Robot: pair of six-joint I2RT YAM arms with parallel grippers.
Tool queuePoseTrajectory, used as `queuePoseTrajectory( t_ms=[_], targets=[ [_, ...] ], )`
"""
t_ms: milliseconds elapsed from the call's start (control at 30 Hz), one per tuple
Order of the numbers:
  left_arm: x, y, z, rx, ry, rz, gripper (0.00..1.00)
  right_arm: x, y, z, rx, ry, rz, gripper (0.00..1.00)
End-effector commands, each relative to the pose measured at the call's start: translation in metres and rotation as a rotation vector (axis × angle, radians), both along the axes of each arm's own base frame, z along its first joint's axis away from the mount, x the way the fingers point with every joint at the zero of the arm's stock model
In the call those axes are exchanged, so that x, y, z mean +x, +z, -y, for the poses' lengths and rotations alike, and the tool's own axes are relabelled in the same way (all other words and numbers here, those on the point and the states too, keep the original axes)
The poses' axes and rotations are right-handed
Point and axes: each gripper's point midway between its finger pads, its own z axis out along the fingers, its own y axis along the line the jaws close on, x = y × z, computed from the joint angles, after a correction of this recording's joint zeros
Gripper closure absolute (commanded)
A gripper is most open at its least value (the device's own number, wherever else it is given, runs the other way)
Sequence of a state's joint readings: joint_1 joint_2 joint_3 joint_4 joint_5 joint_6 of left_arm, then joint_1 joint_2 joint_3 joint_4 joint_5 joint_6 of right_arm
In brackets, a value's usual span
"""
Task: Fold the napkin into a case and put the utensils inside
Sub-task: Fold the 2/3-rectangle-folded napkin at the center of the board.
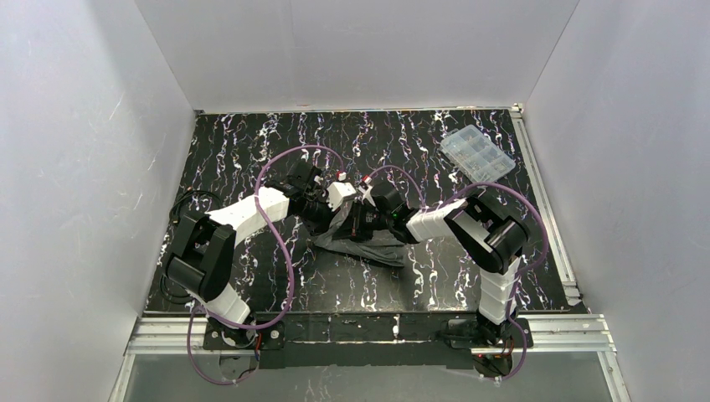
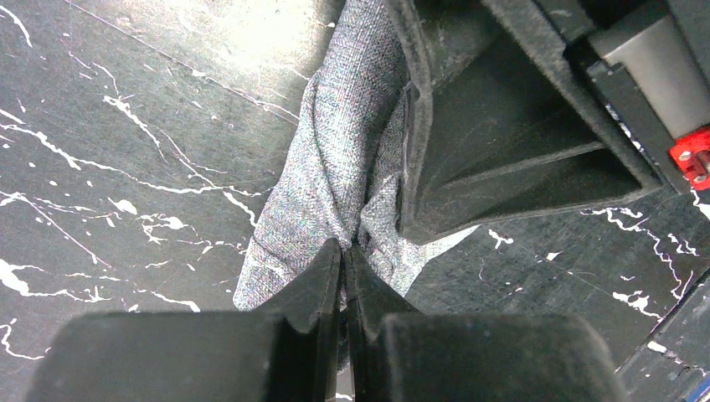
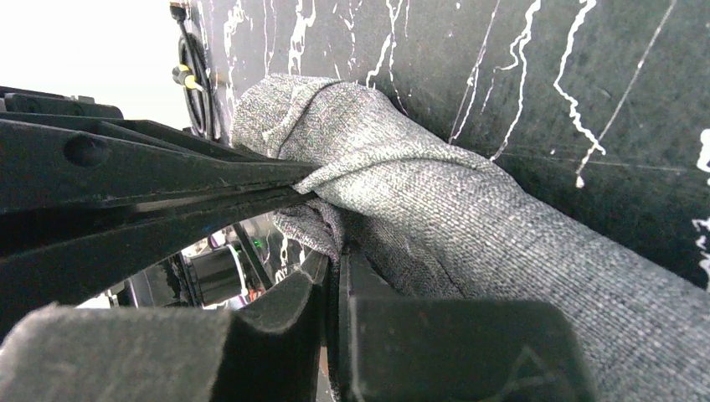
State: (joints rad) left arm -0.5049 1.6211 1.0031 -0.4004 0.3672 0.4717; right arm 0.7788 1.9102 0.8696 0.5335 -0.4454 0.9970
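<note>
The table [image 1: 251, 142] is black with white streaks. A grey napkin [image 1: 368, 247] lies bunched up in the middle. The left arm [image 1: 251, 209] reaches in from 8 o'clock and the right arm [image 1: 435, 219] from 4 o'clock. They meet at the napkin's left end. A clear box [image 1: 477, 153] sits near the 2 o'clock corner, well apart from the napkin.

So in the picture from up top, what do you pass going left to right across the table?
Left arm → napkin → clear plastic box. The right arm overlaps the box, so it is left out.
</note>
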Motion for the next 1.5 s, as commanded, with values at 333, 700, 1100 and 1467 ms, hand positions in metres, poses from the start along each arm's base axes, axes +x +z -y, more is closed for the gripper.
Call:
queuePoseTrajectory(
  t_ms=[333, 700, 1100, 1467],
  targets=[
    [-0.011, 0.002, -0.002, -0.01, -0.019, -0.025, 1.0, 0.02, 0.027, 0.003, 0.106, -0.066, 0.065, 0.93],
    [-0.013, 0.0, -0.003, -0.007, -0.021, -0.027, 1.0, 0.021, 0.022, 0.008, 0.131, -0.097, 0.038, 0.94],
    [-0.015, -0.001, -0.003, -0.014, -0.03, -0.033, 1.0, 0.042, 0.008, 0.003, 0.022, -0.141, 0.027, 0.99],
    [-0.001, 0.029, 0.012, -0.071, 0.023, -0.043, 1.0, 0.015, -0.049, 0.006, -0.197, -0.076, -0.017, 0.99]
  ],
)
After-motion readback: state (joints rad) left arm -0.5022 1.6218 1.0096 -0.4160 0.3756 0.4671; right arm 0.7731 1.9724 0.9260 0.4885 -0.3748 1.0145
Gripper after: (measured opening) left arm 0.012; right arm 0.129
